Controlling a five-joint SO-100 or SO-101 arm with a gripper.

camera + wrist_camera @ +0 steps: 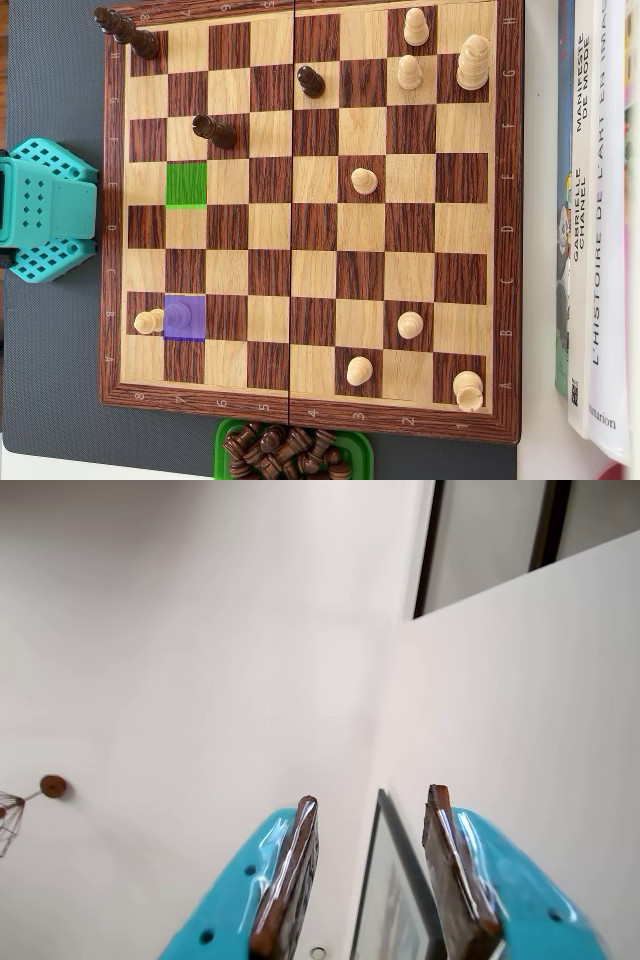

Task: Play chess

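Your chessboard (310, 415) fills the overhead view, lying flat on a dark mat, with books (598, 200) stacked just beside its right edge. The arm (45, 208) sits at the left edge, its teal body off the squares, probably parked so the whole board stays visible between moves. Two squares are tinted: a green square (186, 184) near the arm and a purple square (185, 318) lower down. I judge these mark where a piece goes from and to. A pale piece seems to stand on the purple square, though the tint makes it hard to be sure. A green tray (225, 445) below the board holds captured dark pieces. In the wrist view your gripper (370, 810) points up at the ceiling, jaws parted and holding nothing.
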